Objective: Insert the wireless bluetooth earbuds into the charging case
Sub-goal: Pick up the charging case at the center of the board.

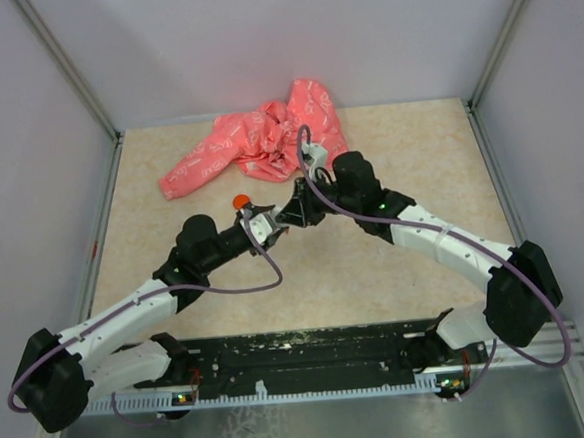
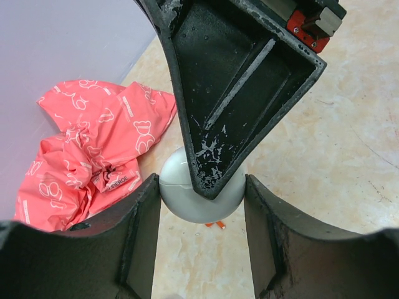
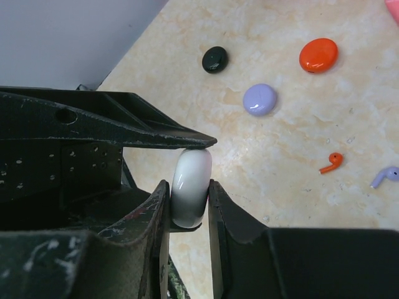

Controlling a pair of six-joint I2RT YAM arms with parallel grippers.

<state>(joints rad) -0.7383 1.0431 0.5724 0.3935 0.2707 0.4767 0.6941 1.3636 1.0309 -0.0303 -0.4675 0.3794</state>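
My right claw [image 3: 188, 185] is clamped on a white round case [image 3: 192, 165], which stands on edge with my two fingers pressed flat against its faces. My left claw [image 2: 201, 182] meets it at the same spot. In the left wrist view its fingers sit against opposite sides of the case's rim, so it grips the case across its width. One finger of the right claw comes down over the top of it. From overhead, both claws come together near the middle of the counter [image 3: 293, 137], just in front of the pink printed cloth [image 1: 262, 141].

The red-orange charging case [image 3: 318, 55] lies closed and flat on the counter, clear of both claws. A lavender case [image 3: 260, 99] lies near it, and a black case [image 3: 215, 59] is off to one side. One orange earbud [image 3: 331, 162] lies loose on the counter, apart from its charging case, with a lavender earbud [image 3: 385, 176] just beside it. In the left wrist view a tiny orange bit [image 2: 219, 224] shows on the counter under the white case, but I cannot tell what it is.
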